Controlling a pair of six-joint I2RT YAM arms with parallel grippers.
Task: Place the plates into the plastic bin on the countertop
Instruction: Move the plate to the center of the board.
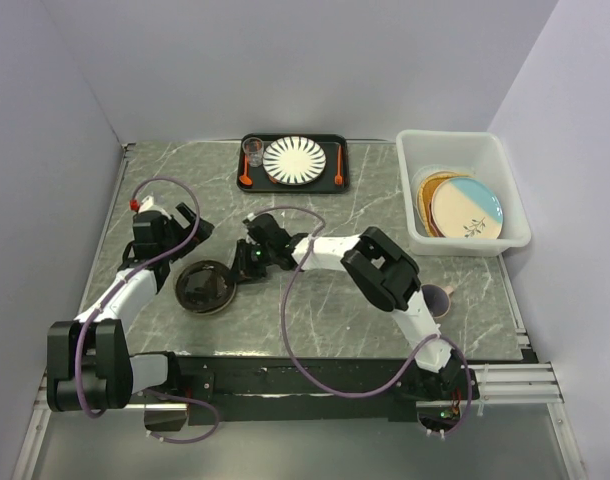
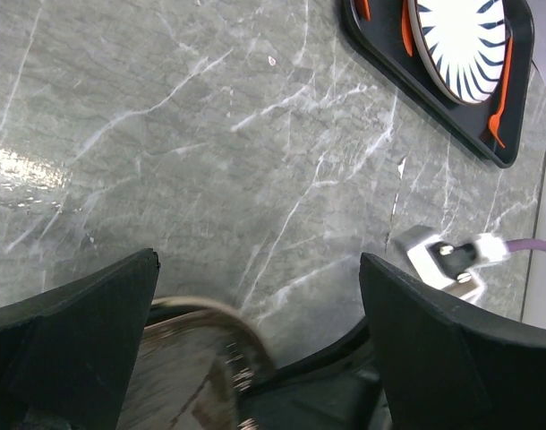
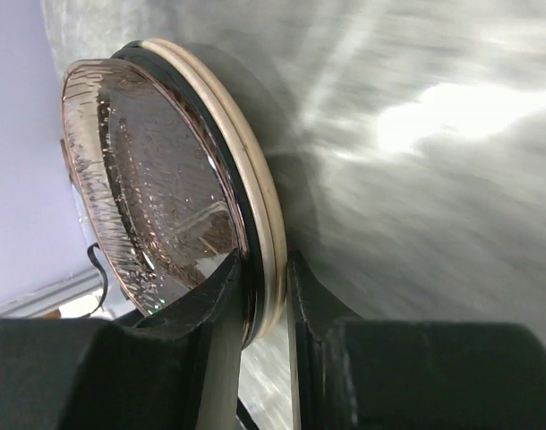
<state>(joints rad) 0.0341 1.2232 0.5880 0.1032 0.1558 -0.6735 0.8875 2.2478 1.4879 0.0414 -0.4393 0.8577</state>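
Brown and glossy, the dark patterned plate [image 1: 205, 287] lies on the grey-green countertop [image 1: 325, 325] towards its left edge, nearer the front than the back; the right gripper [image 3: 264, 262] pinches its rim, one finger on each face, the jaws closed down to the plate's thickness; the left gripper [image 2: 260, 264] hangs just behind the plate with its jaws spread wide, holding nothing; the plastic bin [image 1: 450, 137] stands at the far right corner, well apart, with a tan plate [image 1: 424, 196] and a blue-cream sprig plate [image 1: 467, 210] leaning inside; a black tray [image 1: 320, 184] with a striped plate [image 1: 294, 159] sits at the back edge.
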